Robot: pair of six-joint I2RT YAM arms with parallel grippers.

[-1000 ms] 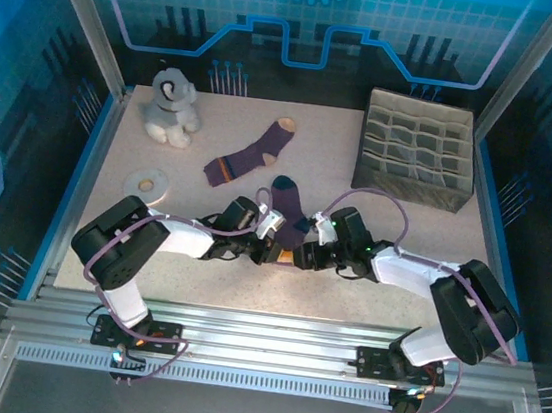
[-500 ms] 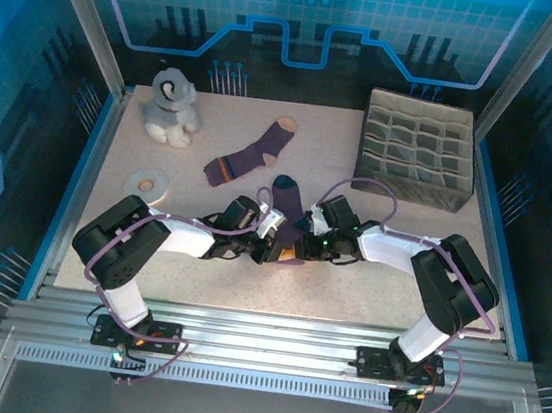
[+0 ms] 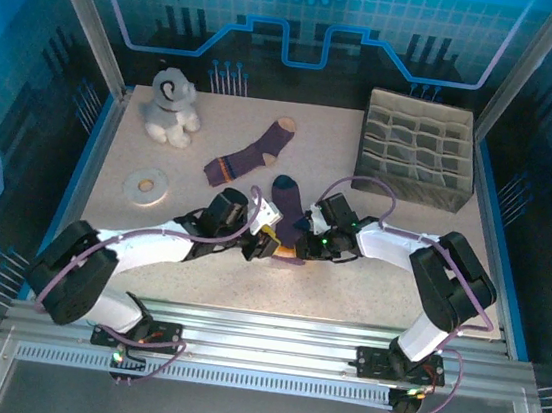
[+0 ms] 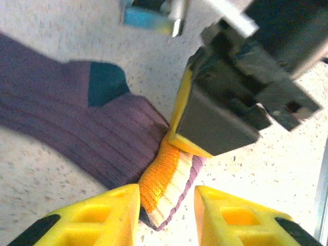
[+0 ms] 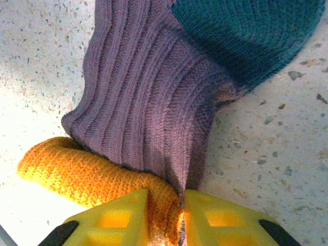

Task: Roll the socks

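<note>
The navy-toed purple sock lies mid-table with its orange-banded cuff folded over at the near end. My right gripper is shut on that cuff and the purple fabric above it; in the top view it sits at the cuff's right side. My left gripper is open, the cuff lying loose below its fingertips, closer to the left one. From above it appears at the cuff's left. The tan-toed sock lies flat farther back.
A grey plush toy sits at the back left and a white ring lies left of centre. A grey divided organizer stands at the back right. Metal rails run along the near edge.
My left gripper has opened and released the cuff, and has risen. The right gripper shut on the cuff.
</note>
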